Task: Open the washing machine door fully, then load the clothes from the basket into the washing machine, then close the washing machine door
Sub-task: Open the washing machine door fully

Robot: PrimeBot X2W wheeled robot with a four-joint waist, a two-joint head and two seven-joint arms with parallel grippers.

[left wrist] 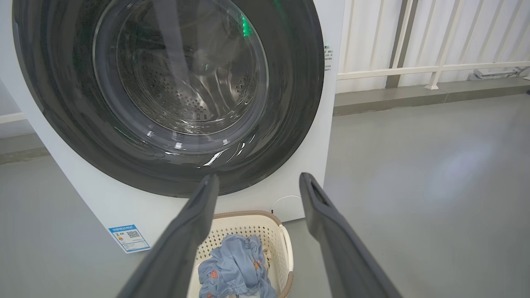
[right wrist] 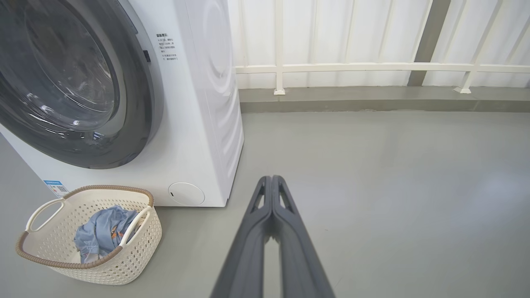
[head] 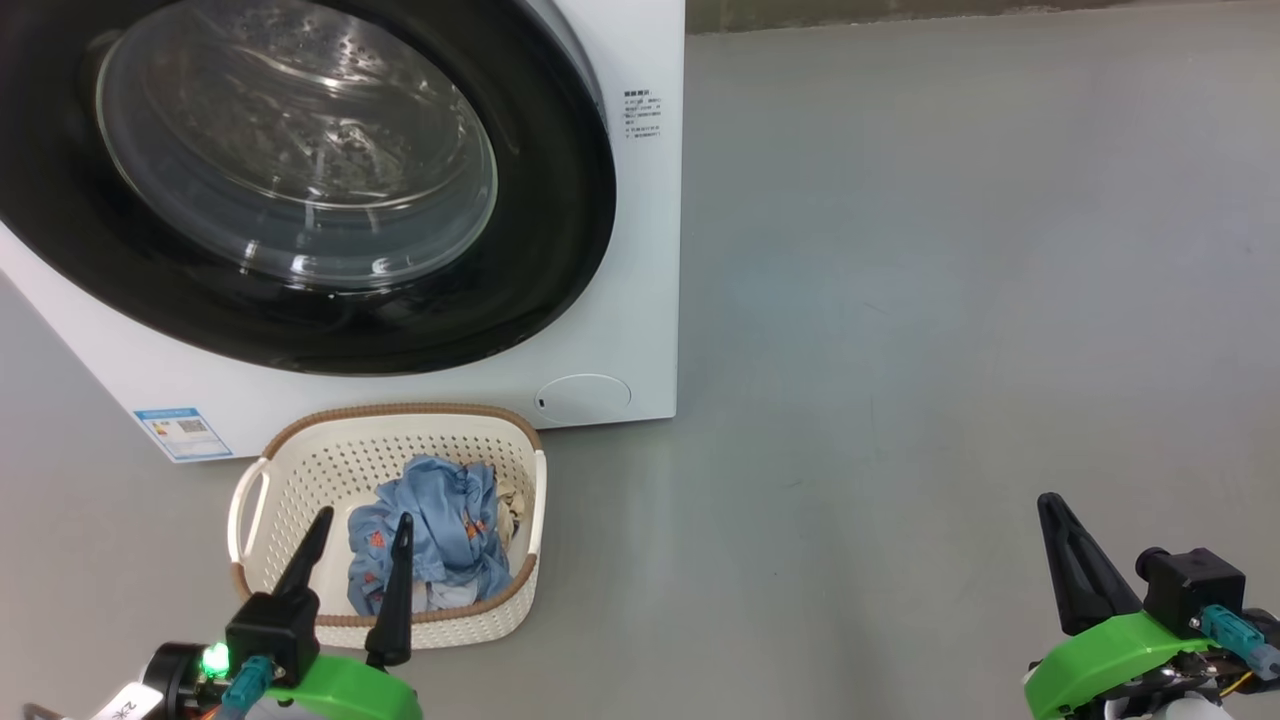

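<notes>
Head view: cuts off the door (head: 300, 190) at 12 and 9 o'clock, leaving most of it in view. Behind the glass, just glare and dim dots of drum holes. Door flat against the machine (head: 640, 300), shut, facing out toward 6 o'clock. At 7 o'clock of the front, a blue sticker (head: 183, 432), print too small to read. At 5 o'clock, a round flap (head: 583, 396).

Basket (head: 400, 411) on the floor (head: 950, 300) just at 6 o'clock of the machine, upright, mouth up, handles at 9 and 3 o'clock. Seemingly a little longer 9-to-3, but hard to be sure under foreshortening. Clothes (head: 430, 530) heaped inside toward 4 o'clock: blue fabric with orange prints, plus a pale scrap at the 3 o'clock edge, hard to identify. Partly hidden by the left gripper (head: 364, 516), fingers spread apart, empty, pointing to 12 o'clock above the basket's near half.

Left wrist view: same spread fingers framing the basket's far rim, with the clothes cut off at 6 o'clock.

Right gripper (head: 1050, 505) far off at 4 o'clock of the head view, body cut by the edge, showing as one dark spike. Right wrist view: fingers pressed together tip to tip, gripping nothing, aimed at 12 o'clock over the floor. Basket well apart at 8 o'clock, white railing (right wrist: 372, 66) along the top.
</notes>
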